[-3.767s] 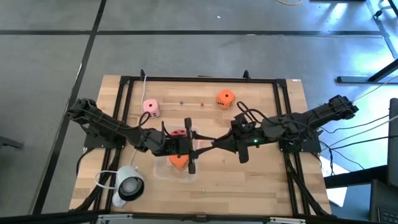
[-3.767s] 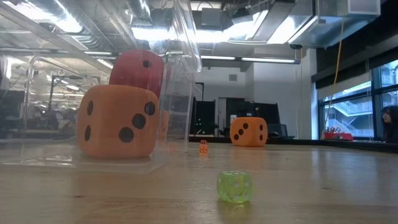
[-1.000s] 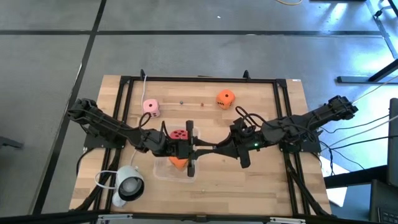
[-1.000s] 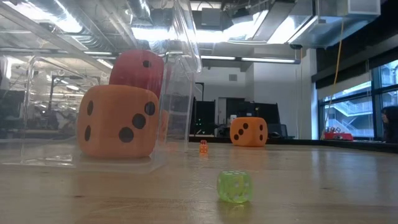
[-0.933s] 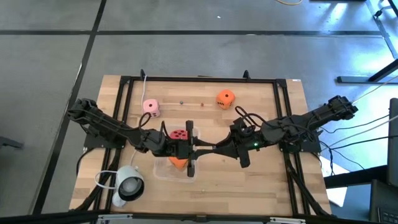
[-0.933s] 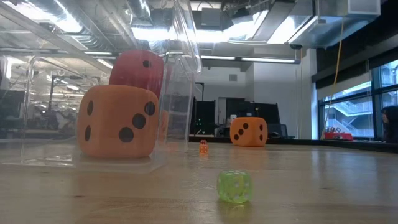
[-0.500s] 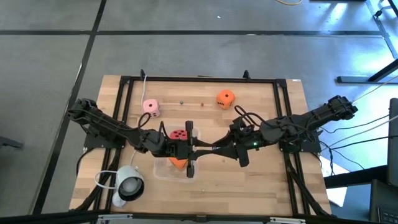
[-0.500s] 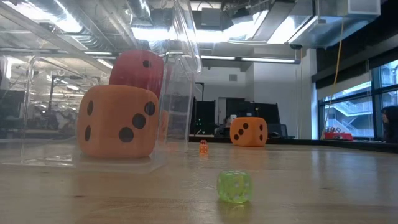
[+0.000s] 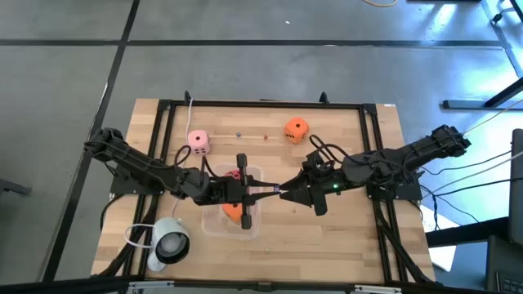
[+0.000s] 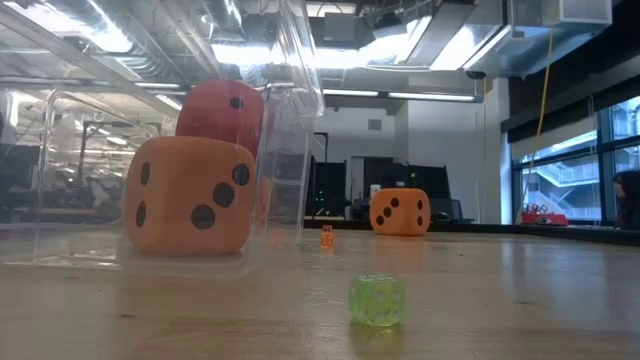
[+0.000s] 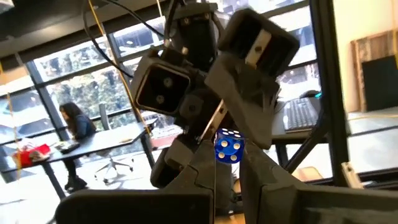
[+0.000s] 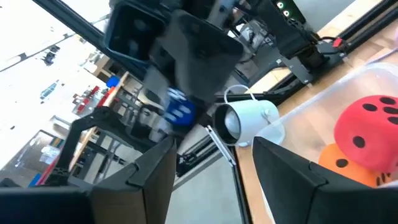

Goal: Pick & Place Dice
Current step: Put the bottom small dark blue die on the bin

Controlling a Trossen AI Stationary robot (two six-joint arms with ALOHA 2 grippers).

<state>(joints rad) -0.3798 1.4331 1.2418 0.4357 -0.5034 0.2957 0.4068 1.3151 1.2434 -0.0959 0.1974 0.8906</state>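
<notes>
Two dice in clear box (image 9: 237,222) at surface centre: red die (image 12: 367,132) above orange die (image 10: 190,195). My left tool (image 9: 243,193) has pulled back toward 9 o'clock, closed on small blue die (image 11: 228,145). My right tool (image 9: 282,191) has just opened, empty. Handover looks complete. Pink die (image 9: 198,140) at 11 o'clock, second orange die (image 9: 296,129) at 1 o'clock, both unplaced.

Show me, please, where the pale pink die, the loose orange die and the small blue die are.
pale pink die (image 9: 198,140), high view, its top face.
loose orange die (image 9: 296,128), high view, its top face.
small blue die (image 11: 228,146), left wrist view, its pipped front face.
</notes>
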